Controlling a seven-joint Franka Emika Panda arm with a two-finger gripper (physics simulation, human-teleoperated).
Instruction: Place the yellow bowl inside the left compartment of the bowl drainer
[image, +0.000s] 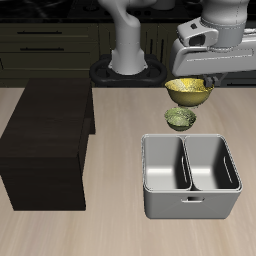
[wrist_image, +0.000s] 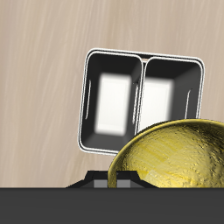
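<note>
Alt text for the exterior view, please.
The gripper holds the yellow bowl in the air above an olive-green bowl, behind the empty two-well bowl drainer. A dark brown cabinet block stands beside the drainer.

The place looks like a kitchen, rendered in a simulator. Behind the light wooden desk (image: 120, 225) runs a row of dark cabinets with drawer fronts and thin handles (image: 45, 40), as under a kitchen counter. On the desk stand kitchen things: a grey metal bowl drainer (image: 190, 178) with two wells, a dark brown cabinet block (image: 45, 145) at 9 o'clock of it, and an olive-green bowl (image: 180, 119) at 12 o'clock.
</note>
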